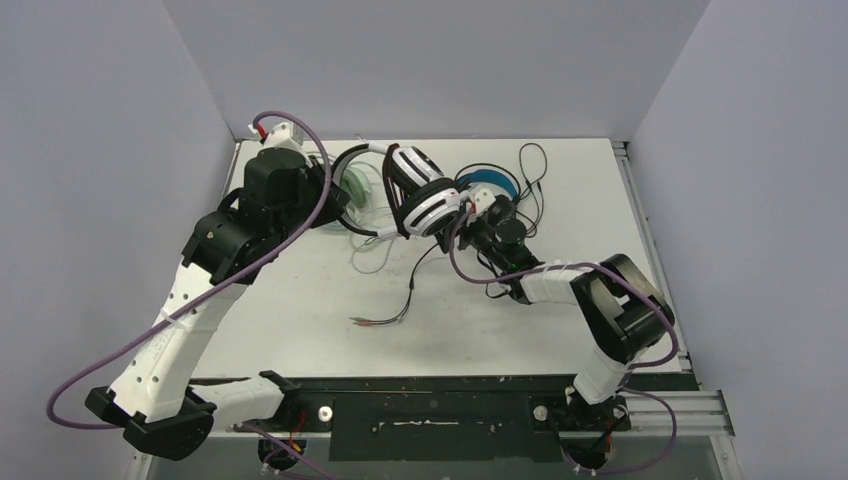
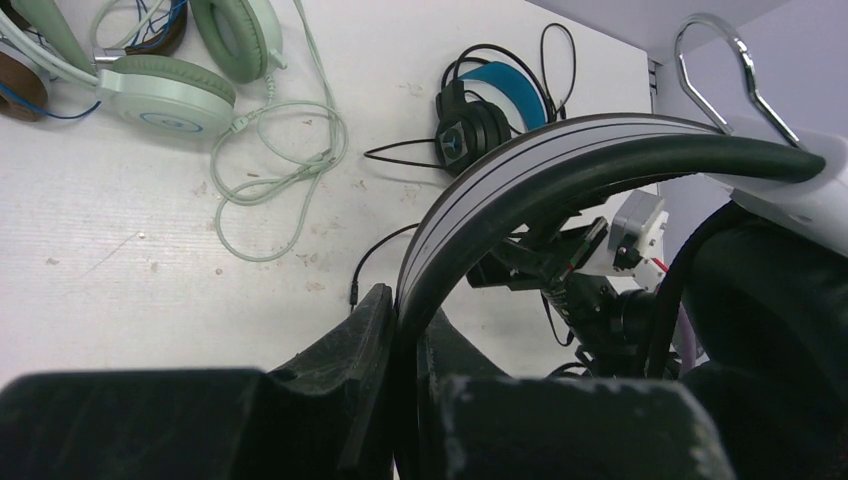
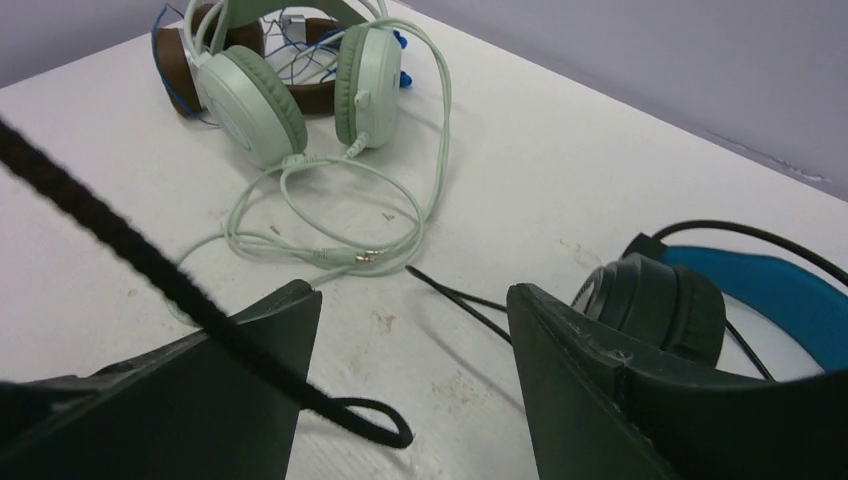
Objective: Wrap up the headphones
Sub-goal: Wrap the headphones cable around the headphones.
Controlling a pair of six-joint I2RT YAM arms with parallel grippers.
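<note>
Headband of the white striped headset (image 2: 520, 185) is clamped between the left fingers (image 2: 355, 345), held up beside the mint headset (image 2: 170, 95) — likely so its cord (image 3: 120, 240) hangs free for the right fingers (image 3: 265, 345), spread apart.

mint headset (image 3: 250, 100) smooth plastic, soft matt pads; counter (image 3: 600, 170) matt white, scuffed; black cord (image 3: 100, 215) braided, rough.

- Mint green headset (image 3: 265, 95): lies on the white table (image 3: 600, 150), both ear cups showing.
- Pale green cable (image 3: 330, 235): loose loops just in front of the mint green headset.
- Brown headset (image 3: 175, 50): directly behind it, partly hidden.
- Black headset with blue headband (image 3: 660, 305): well to its right, nearer the camera.
- Black braided cord (image 3: 130, 245): slants across in front, from its left.
- Right gripper (image 3: 412, 300): nearest the camera, jaws spread wide.
</note>
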